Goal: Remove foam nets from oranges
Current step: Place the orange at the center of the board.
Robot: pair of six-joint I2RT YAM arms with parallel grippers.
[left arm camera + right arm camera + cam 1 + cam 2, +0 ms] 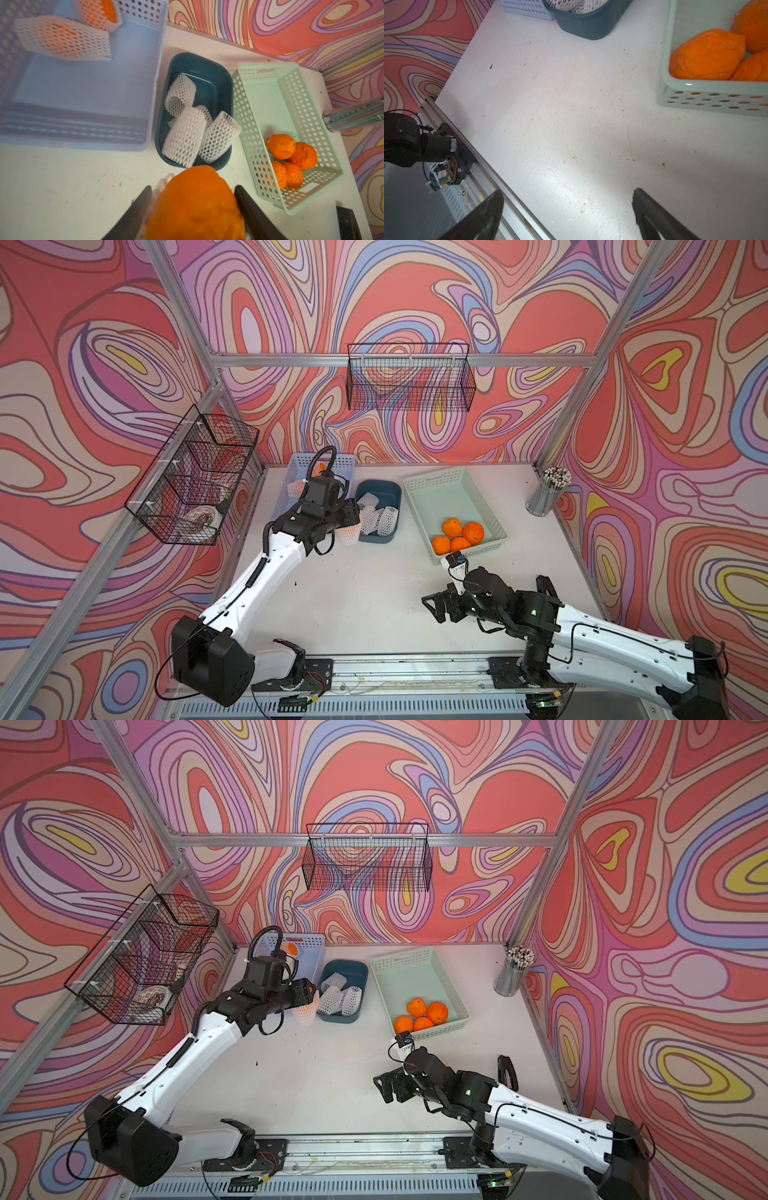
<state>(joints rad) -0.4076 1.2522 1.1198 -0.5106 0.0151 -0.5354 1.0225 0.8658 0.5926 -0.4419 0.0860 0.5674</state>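
A white counter (374, 593) filled the floor of a booth with swirling pink, red and lilac walls; two white-and-black robot arms reached over it from the near edge, the left arm (266, 568) stretched toward the far left and the right arm (602, 639) held low on the right; black wire baskets hung on the back wall (409, 377) and the left wall (195, 477); three containers sat in a row toward the back of the counter, a lavender basket (345, 462) at the left, a mint basket (440, 493) at the right, and a smaller teal bin (380, 489) between them; a clear cup of thin sticks (548, 493) stood in the far right corner; several empty foam nets (185, 135) lay piled in the teal bin; two oranges in their nets (62, 37) lay in the far end of the lavender basket; four bare oranges (452, 526) clustered in the near end of the mint basket; the left gripper (193, 187) was clamped on the held orange (195, 207), above the counter just in front of the teal bin, with its white net (348, 535) hanging below the fruit and a net edge (164, 181) showing beside one finger; the right gripper (568, 192) hovered with its jaws spread wide and nothing between them, over bare counter near the mint basket's near corner.
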